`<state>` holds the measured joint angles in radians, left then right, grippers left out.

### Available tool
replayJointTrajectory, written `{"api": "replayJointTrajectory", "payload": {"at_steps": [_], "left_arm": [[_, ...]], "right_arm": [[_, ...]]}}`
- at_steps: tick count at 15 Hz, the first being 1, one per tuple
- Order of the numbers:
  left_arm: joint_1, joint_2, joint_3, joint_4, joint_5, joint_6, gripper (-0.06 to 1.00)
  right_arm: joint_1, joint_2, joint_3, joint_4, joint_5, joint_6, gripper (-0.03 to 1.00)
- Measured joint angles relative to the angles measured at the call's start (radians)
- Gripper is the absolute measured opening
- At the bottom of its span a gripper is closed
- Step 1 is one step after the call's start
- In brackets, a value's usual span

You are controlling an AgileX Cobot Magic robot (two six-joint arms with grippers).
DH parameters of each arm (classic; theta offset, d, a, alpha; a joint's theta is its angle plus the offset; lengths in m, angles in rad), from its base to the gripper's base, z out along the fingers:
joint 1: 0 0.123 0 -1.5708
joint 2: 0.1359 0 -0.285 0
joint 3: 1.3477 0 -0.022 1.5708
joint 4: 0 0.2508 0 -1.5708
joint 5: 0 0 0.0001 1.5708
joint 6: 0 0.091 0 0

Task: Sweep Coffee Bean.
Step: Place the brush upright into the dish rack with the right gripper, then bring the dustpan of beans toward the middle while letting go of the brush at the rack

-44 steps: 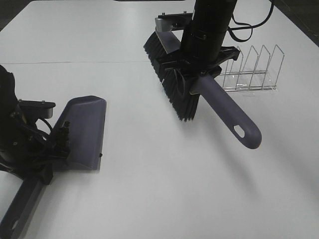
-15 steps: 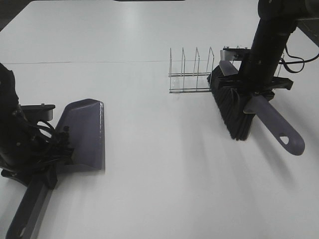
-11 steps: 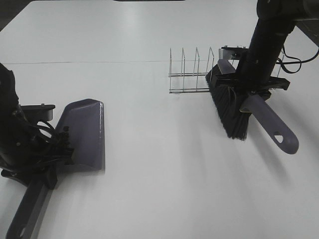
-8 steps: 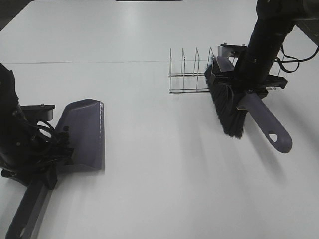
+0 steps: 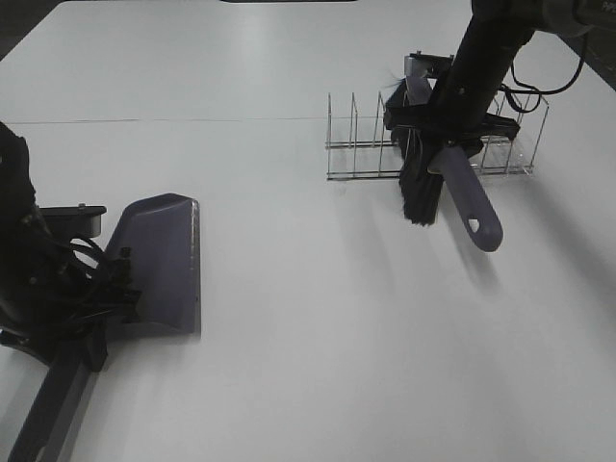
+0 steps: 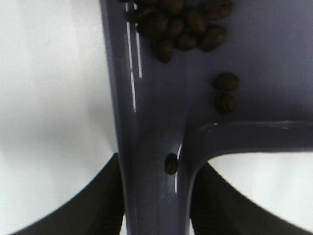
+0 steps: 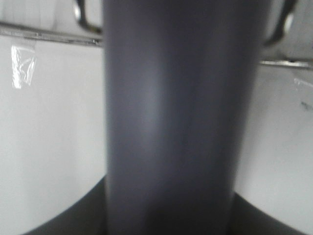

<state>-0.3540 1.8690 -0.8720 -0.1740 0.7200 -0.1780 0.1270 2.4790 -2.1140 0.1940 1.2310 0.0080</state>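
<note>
The purple dustpan (image 5: 159, 265) lies flat on the white table at the left. My left gripper (image 5: 85, 313) is shut on its handle. The left wrist view shows several coffee beans (image 6: 183, 22) clustered inside the dustpan (image 6: 269, 63), two apart (image 6: 225, 93) and one on the handle (image 6: 171, 164), with dark fingers (image 6: 95, 205) on both sides. My right gripper (image 5: 446, 125) is shut on the purple brush (image 5: 469, 197) and holds it above the table, black bristles (image 5: 417, 178) down, in front of the wire rack. The brush handle (image 7: 176, 122) fills the right wrist view.
A clear wire rack (image 5: 361, 144) with several upright dividers stands at the back right, just behind the brush; its wire also shows in the right wrist view (image 7: 44, 35). A seam (image 5: 173, 120) crosses the table at the back.
My right arm has carried the brush right and down, then left and back, up against the front of the wire rack, and turned it more upright. The dustpan and left gripper have stayed nearly still.
</note>
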Motion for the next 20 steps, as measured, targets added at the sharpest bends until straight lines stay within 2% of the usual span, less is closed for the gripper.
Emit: {"api": "replayJointTrajectory", "payload": {"at_steps": [5, 8, 10, 15, 20], "left_arm": [[0.0, 0.0, 0.0, 0.0, 0.003, 0.0, 0.34], [0.0, 0.0, 0.0, -0.003, 0.003, -0.002, 0.34], [0.0, 0.0, 0.0, -0.003, 0.003, -0.002, 0.34], [0.0, 0.0, 0.0, -0.01, 0.003, -0.002, 0.34], [0.0, 0.0, -0.044, -0.07, 0.017, -0.006, 0.34]], "right_arm": [[0.0, 0.025, -0.059, 0.003, 0.0, 0.008, 0.3], [0.0, 0.022, -0.065, 0.043, -0.001, 0.008, 0.55], [0.0, 0.012, -0.083, 0.045, -0.001, 0.008, 0.61], [0.0, -0.037, -0.108, 0.045, -0.009, 0.01, 0.63], [0.0, -0.084, -0.108, 0.027, -0.009, 0.027, 0.63]]}}
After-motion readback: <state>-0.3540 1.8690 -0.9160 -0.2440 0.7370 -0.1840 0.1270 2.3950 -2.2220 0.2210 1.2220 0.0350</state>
